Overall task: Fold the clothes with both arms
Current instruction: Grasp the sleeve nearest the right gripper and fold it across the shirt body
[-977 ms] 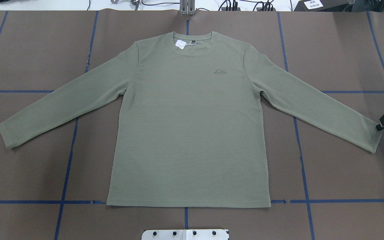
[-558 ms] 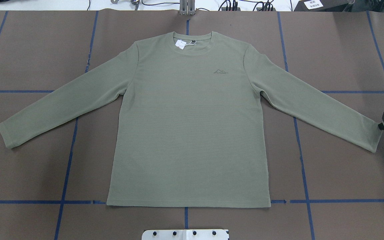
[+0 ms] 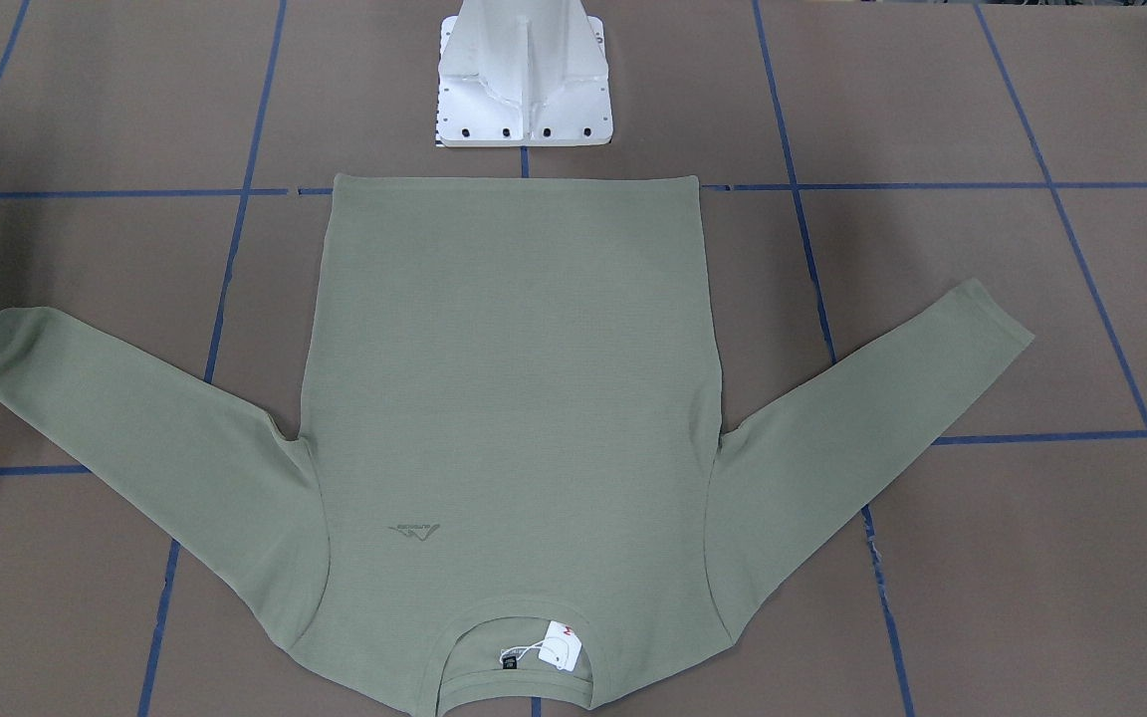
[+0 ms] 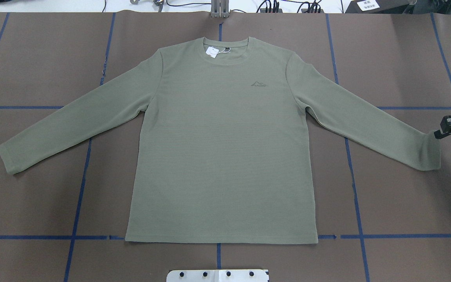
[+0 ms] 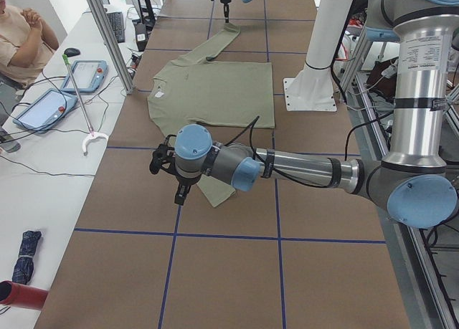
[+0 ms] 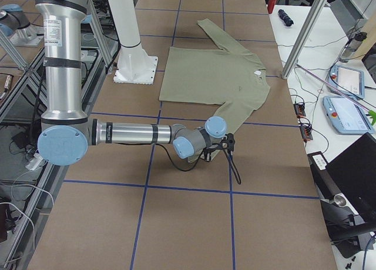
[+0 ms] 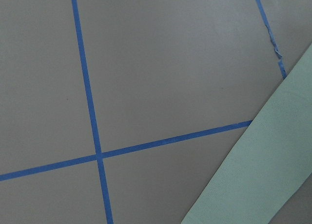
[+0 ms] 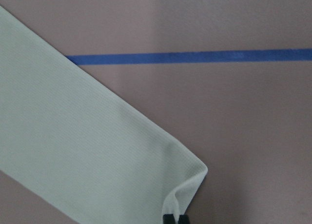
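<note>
The shirt (image 4: 221,156) lay flat and face up on the table (image 4: 33,196), both sleeves spread out and down. It was a soft knit, probably light and limp. It would drape from any point it was lifted by, sag between two holds, and drag on the brown table cover rather than slide stiffly. Its ribbed edges looked like the firmest places to pinch: cuffs, hem and neck. A thin corner offers more to nip than the flat middle of a panel.

The right hand (image 4: 438,135) was closed tight on just such a place. In its wrist view, the corner of the cuff (image 8: 192,177) rose in a small peak into its fingertips. The rest of that sleeve ran away from the hand towards the shirt's body, which lay well off along the sleeve. With so small a bite, a slow pull would likely be safer, lest the knit slip out.

The left hand (image 5: 179,194) hung just beside the end of the other sleeve (image 7: 263,175), apart from it. Whether it was wide or narrow I cannot tell. That cuff would be its natural hold.

Blue tape lines (image 4: 77,196) crossed the table under both hands.
</note>
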You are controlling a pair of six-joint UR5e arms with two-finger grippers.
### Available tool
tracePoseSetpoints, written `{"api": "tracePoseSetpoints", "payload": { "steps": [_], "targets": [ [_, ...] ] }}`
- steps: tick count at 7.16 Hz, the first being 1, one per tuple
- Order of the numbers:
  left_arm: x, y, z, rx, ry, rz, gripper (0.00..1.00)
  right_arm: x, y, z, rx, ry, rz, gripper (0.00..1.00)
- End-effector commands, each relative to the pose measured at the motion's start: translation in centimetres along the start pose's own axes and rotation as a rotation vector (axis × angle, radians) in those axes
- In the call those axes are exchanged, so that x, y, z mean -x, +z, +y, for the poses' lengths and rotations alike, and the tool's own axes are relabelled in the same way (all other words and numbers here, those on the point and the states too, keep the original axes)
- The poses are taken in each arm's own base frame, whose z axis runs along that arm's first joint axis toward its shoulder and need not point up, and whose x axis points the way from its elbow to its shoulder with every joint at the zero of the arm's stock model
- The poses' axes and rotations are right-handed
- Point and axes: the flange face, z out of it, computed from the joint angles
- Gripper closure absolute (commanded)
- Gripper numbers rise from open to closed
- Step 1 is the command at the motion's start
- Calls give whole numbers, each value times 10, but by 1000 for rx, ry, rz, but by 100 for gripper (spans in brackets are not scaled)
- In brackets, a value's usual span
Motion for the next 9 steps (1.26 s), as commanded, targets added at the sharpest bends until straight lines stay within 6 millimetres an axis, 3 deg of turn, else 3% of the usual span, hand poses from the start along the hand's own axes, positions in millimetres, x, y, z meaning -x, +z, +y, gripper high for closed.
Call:
{"api": "tracePoseSetpoints", "payload": {
  "steps": [1, 2, 4, 6, 7, 8, 9],
  "targets": [
    [-3, -2, -2, -17, 19, 3, 0, 95, -24, 7, -32, 68, -73, 100],
    [-3, -2, -2, -17, 19, 3, 0, 175, -27, -16, -38, 150, -132, 100],
    [0, 0, 0, -15, 20, 1, 0, 308, -16, -42, -111, 263, -173, 100],
    [-2, -2, -1, -19, 23, 3, 0, 439, -47, -93, -137, 422, -207, 100],
    [-1, -1, 0, -17, 22, 2, 0, 507, -46, -100, -169, 435, -233, 100],
    [0, 0, 0, -15, 20, 2, 0, 585, -30, -98, -221, 420, -249, 100],
    [1, 0, 0, -14, 20, 2, 0, 665, 8, -95, -243, 406, -251, 100]
  ]
}}
